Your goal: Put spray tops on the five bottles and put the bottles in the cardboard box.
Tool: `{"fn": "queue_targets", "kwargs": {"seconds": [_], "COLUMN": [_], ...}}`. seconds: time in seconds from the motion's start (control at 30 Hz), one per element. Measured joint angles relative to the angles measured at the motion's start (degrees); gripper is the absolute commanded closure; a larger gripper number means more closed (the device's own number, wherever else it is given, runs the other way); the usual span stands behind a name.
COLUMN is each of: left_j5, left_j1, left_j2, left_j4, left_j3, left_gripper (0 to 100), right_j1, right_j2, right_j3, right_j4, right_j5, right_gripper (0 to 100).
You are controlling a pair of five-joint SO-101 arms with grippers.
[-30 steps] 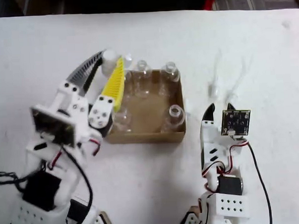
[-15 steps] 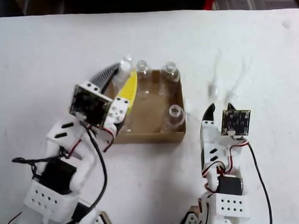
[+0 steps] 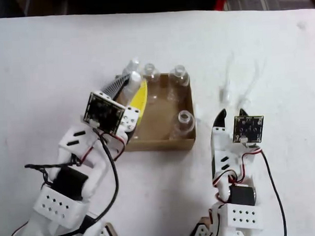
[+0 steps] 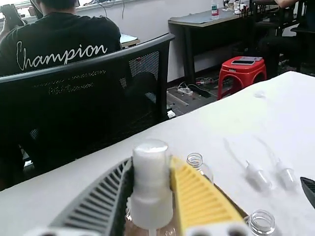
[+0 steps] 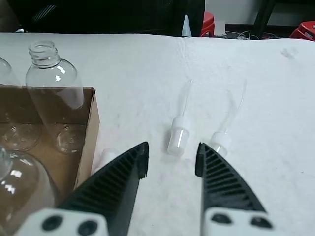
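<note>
My left gripper (image 3: pixel 129 82) is shut on a loose white spray top (image 4: pixel 150 179), held at the back-left corner of the cardboard box (image 3: pixel 157 144). Four open-necked bottles stand in the box: two along the back wall (image 3: pixel 149 71) (image 3: pixel 179 74), one at the front right and one at the front left. Three loose spray tops (image 3: pixel 225 94) (image 3: pixel 245 100) lie on the table right of the box. My right gripper (image 5: pixel 172 160) is open, low over the table, just short of those spray tops (image 5: pixel 177 137) (image 5: pixel 219 142).
The white table (image 3: pixel 50 54) has free room left of and behind the box. The box's right wall (image 5: pixel 92 128) is close beside my right gripper. A black chair (image 4: pixel 93 93) stands beyond the table's far edge.
The left arm has swung right and drawn back, carrying the loose spray top from outside the box's back-left corner to over that corner. The right arm has stayed still.
</note>
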Motion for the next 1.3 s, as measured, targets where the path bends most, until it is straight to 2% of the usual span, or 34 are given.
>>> {"fn": "queue_targets", "kwargs": {"seconds": [0.13,0.53,0.8,1.2,1.3], "left_j5": [0.0,0.0,4.9,5.7,5.7], "left_j1": [0.0,0.0,-0.1,-3.3,-3.3], "left_j2": [0.0,0.0,0.0,0.0,0.0], "left_j4": [-0.6,-15.0,-15.3,-15.3,-15.3], "left_j3": [2.7,15.7,16.0,18.7,18.7], "left_gripper": [98,98,98,97,91], "right_j1": [0.0,0.0,0.0,0.0,0.0], "right_j2": [0.0,0.0,0.0,0.0,0.0], "right_j3": [0.0,0.0,0.0,0.0,0.0], "right_j4": [0.0,0.0,0.0,0.0,0.0], "right_j5": [0.0,0.2,0.2,0.2,0.2], "right_gripper": [86.1,86.1,86.1,86.1,86.1]}}
